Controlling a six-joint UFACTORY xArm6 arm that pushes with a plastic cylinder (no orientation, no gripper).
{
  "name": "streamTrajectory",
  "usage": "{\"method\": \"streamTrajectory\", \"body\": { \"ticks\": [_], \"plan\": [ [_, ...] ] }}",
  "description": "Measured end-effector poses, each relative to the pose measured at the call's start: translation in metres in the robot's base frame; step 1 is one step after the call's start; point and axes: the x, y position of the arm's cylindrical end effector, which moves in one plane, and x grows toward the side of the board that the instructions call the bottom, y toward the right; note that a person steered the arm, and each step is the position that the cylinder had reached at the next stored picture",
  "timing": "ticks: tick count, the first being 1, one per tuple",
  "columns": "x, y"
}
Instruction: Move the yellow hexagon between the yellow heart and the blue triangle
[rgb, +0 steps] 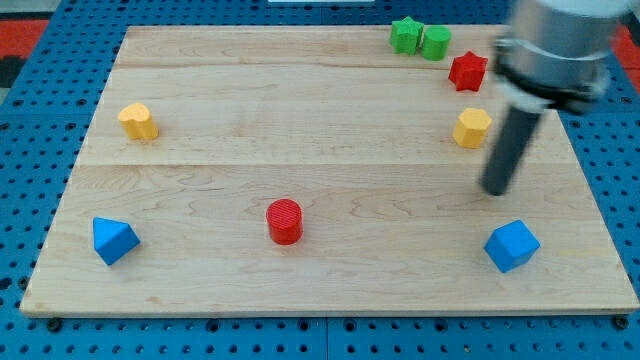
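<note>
Blue cube (512, 246) sits nearest the camera at the view's bottom right, with the blue triangle (114, 240) at bottom left.

Yellow hexagon (472, 128) is on the view's right side of the table (320, 290), just below the red star (467, 71). It is nowhere near its goal.

My tip (495, 189) is down on the table just right of and below the hexagon, close but apart from it as far as I can tell, and above the blue cube. No claw on this rig, only the rod, so there is no open or closed state to report and nothing is held.

Target gap: yellow heart (138, 121) at the view's upper left, blue triangle below it at lower left. The slot between them looks free.

Progress, my read: basically zero. Hexagon needs a long push leftward across the table. Tip being on its right side suits that.

Others: red cylinder (285, 221) at lower centre, likely just below a straight path. Green star (405, 34) touches a second green block (436, 42) at the top.
</note>
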Motion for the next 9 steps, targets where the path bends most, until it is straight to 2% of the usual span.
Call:
{"method": "streamTrajectory", "body": {
  "ticks": [1, 3, 4, 6, 7, 8, 9],
  "plan": [
    [-0.026, 0.052],
    [-0.065, 0.04],
    [-0.083, -0.058],
    [-0.186, -0.28],
    [-0.172, -0.208],
    [-0.126, -0.144],
    [-0.124, -0.248]
  ]
}}
